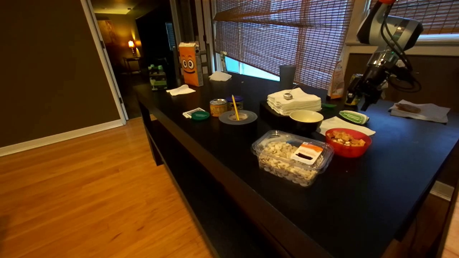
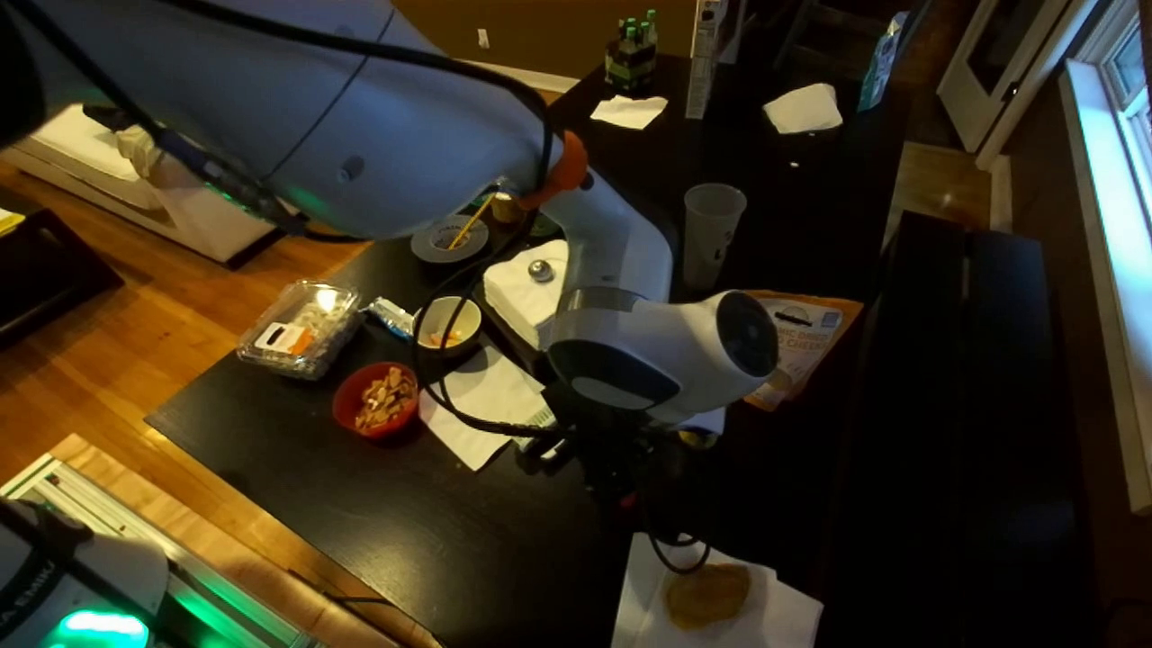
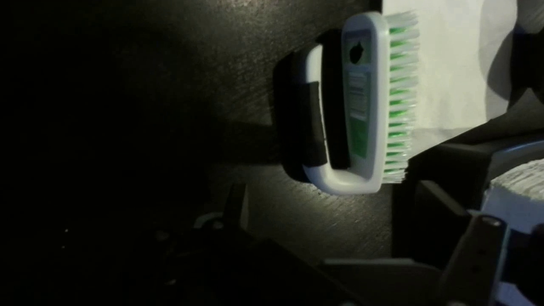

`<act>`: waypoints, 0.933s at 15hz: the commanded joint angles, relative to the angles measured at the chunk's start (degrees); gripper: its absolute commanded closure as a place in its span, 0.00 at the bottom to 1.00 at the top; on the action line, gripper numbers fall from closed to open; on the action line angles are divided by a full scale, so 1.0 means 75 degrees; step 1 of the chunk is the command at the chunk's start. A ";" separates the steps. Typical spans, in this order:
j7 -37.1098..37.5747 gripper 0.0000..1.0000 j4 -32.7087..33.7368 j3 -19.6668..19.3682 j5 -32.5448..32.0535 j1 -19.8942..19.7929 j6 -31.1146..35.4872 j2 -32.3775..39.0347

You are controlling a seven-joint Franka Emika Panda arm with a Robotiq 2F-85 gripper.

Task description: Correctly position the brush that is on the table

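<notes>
My claw (image 3: 333, 196) stood spread and empty, I believe so that the brush (image 3: 359, 102) could enter it. The brush rested on its side on the table (image 1: 383, 179), bristles (image 3: 401, 102) toward the napkin (image 3: 454, 63); whether they touched, I could not tell. Probably this sideways pose needed correcting — bristles down seemed more proper. The handle (image 3: 313, 123) faced away from the napkin, free for taking. The brush lay beyond the fingertips (image 3: 243, 206) — apart from them, in line with their gap.
</notes>
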 commanded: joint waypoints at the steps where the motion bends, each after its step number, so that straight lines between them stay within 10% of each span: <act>1: 0.0090 0.00 0.0074 0.0171 -0.0157 -0.0166 0.0061 0.0051; 14: 0.0007 0.00 -0.0066 0.0190 -0.0542 -0.0099 0.0838 0.0148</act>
